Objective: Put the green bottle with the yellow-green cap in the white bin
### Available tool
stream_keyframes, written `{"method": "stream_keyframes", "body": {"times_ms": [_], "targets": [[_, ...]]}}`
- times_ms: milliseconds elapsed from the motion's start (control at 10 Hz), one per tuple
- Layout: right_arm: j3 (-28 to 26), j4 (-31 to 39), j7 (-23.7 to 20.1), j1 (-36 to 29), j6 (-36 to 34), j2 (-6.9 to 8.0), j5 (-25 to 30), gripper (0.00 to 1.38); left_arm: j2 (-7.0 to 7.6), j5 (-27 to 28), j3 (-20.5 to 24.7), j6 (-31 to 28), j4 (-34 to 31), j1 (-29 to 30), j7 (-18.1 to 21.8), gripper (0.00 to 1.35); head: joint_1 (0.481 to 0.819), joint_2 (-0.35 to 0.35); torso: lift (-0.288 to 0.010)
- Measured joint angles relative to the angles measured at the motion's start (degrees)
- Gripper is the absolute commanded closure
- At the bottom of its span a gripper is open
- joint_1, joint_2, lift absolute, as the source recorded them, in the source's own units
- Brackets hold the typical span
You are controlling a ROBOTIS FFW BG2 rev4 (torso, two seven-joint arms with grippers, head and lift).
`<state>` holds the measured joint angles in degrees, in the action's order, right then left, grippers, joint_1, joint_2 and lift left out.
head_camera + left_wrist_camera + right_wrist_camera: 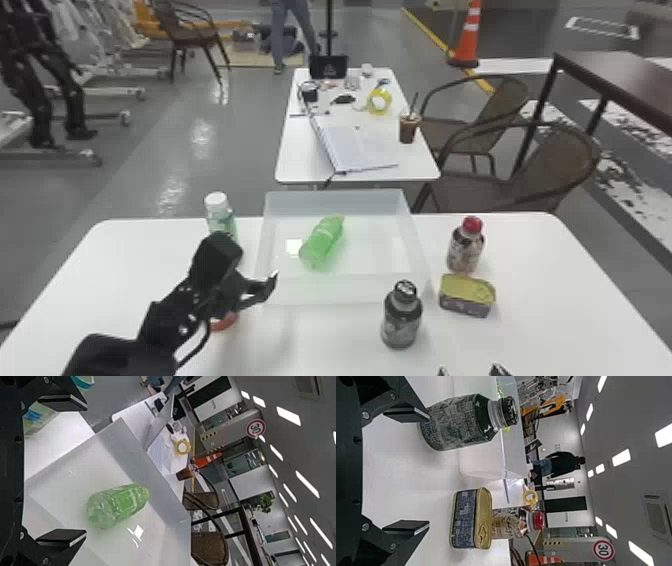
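Note:
In the head view my left gripper (272,287) stands open at the near left corner of the white bin (350,289). The green bottle (322,242) lies on its side on the bin's floor, its yellow-green cap (339,218) toward the far side. From the left wrist, the open left gripper (85,471) has nothing between its fingers, with the green bottle (117,506) lying beyond them. My right gripper (472,371) is at the near edge in the head view; in the right wrist view the right gripper (429,471) is open and holds nothing.
Left of the bin stands a white-capped bottle (220,215), partly behind the left arm, with a reddish object (223,321) below. A dark bottle (401,320) stands in front of the bin; a tin can (467,296) and a red-capped bottle (466,247) are to its right.

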<state>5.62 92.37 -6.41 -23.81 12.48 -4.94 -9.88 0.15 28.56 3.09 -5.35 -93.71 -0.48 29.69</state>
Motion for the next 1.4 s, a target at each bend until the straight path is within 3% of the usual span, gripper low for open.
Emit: {"method": "stream_keyframes", "body": {"times_ms": [300,500,700,900,1400], "targets": [[0.0,0.0,0.0,-0.1,0.0,-0.03,0.0,0.33,-0.16,-7.2,9.1,9.2,-2.1,7.0,-3.4,0.18,0.549,0.000,-0.100],[0.0,0.0,0.0,-0.1,0.0,-0.05,0.0,0.33,-0.16,-16.4,11.7,15.1,-2.2,12.7,-10.3,0.18,0.549,0.000,-0.100],[0.0,0.0,0.0,-0.2,-0.1,-0.06,0.0,0.33,-0.16,-24.1,11.5,20.8,-1.3,18.0,-16.5,0.18,0.549,0.000,-0.100],[0.0,0.0,0.0,-0.2,-0.1,-0.07,0.1,0.33,-0.16,-30.2,10.9,26.7,1.3,21.2,-19.0,0.18,0.549,0.000,-0.100],[0.0,0.3,0.0,-0.5,-0.1,-0.07,0.2,0.33,-0.15,-32.4,10.5,29.3,1.9,26.0,-21.3,0.18,0.549,0.000,-0.100]]}}
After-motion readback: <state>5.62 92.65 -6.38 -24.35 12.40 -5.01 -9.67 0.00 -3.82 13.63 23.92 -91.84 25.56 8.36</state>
